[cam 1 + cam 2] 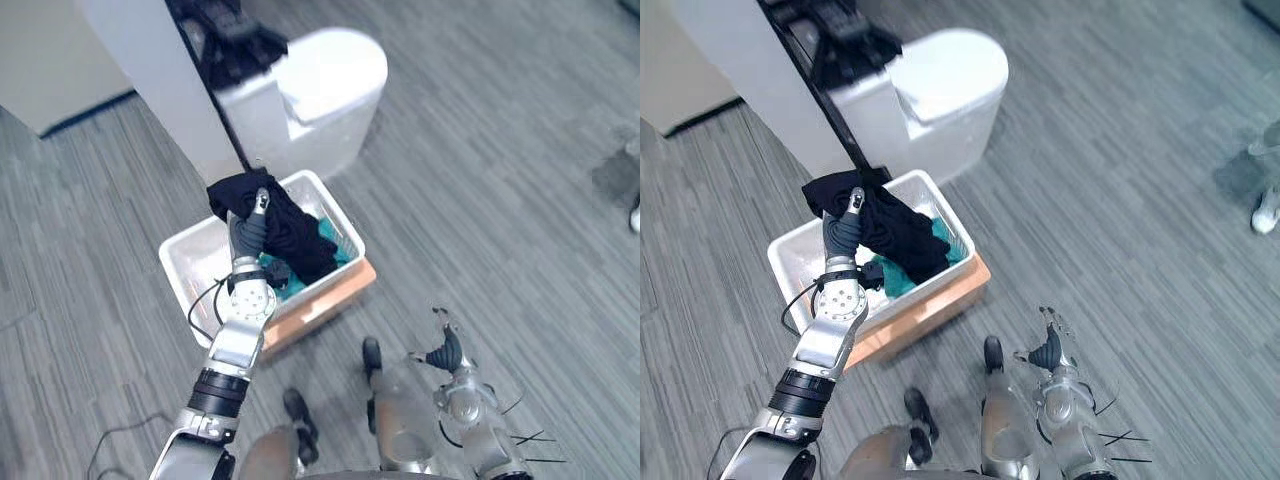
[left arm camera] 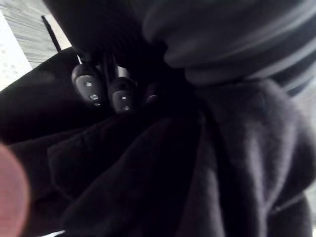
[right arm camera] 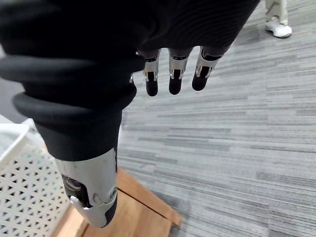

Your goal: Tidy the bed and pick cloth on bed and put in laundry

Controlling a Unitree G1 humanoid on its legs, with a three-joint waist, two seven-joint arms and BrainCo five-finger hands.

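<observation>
While the left hand (image 1: 250,232) is reaching up over the white laundry basket (image 1: 195,262), it is gripping a black cloth (image 1: 290,230), with its fingers curling into the fabric. In the left wrist view its dark fingertips (image 2: 89,86) are pressing into the black folds, which are bunching all round them. The black cloth is hanging over the hand and draping down toward 5 o'clock, so that its lower end is trailing inside the basket and stopping short of the rim on that side. A teal cloth (image 1: 902,280) is lying in the basket beneath it, peeking out at 4 o'clock of the black one. The basket is sitting on an orange-brown wooden board (image 1: 330,300), which is sticking out along its 5 o'clock side. A white rounded tub (image 1: 330,85) is standing just beyond the basket at 1 o'clock. The right hand (image 1: 445,352) is hanging low at 5 o'clock of the head views, well apart from the basket, with its fingers (image 3: 173,81) hanging straight, slightly apart and holding nothing above the grey striped floor (image 1: 500,180). A person's white shoe (image 3: 276,27) is showing on that floor.
</observation>
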